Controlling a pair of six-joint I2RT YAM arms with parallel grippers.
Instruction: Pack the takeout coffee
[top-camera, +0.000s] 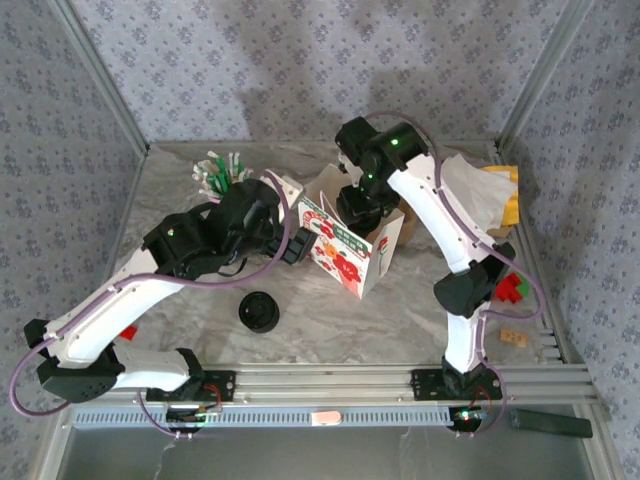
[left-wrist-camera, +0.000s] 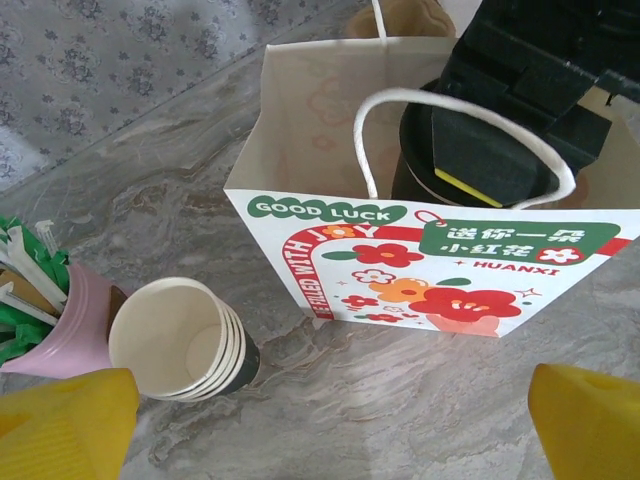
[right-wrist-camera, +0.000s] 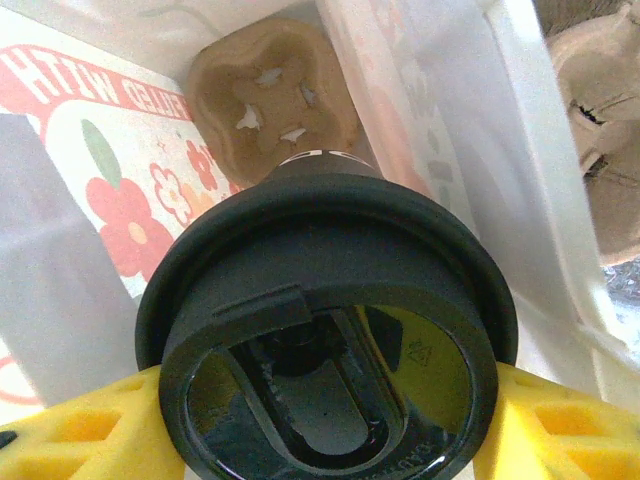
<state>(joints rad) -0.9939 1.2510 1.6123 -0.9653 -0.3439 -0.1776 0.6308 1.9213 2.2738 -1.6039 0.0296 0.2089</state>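
The takeout coffee, seen from above by its round black lid, sits between the yellow fingers of my right gripper, which is shut on it. Cup and gripper are down inside the white paper bag with red flowers; a brown pulp cup carrier lies on the bag's floor below. In the top view my right gripper reaches into the bag's mouth. My left gripper hangs open just left of the bag, with nothing between its fingers.
A stack of lidless paper cups lies beside a pink holder of stirrers left of the bag. A pile of black lids sits in front. White napkins and red and green items are at the right.
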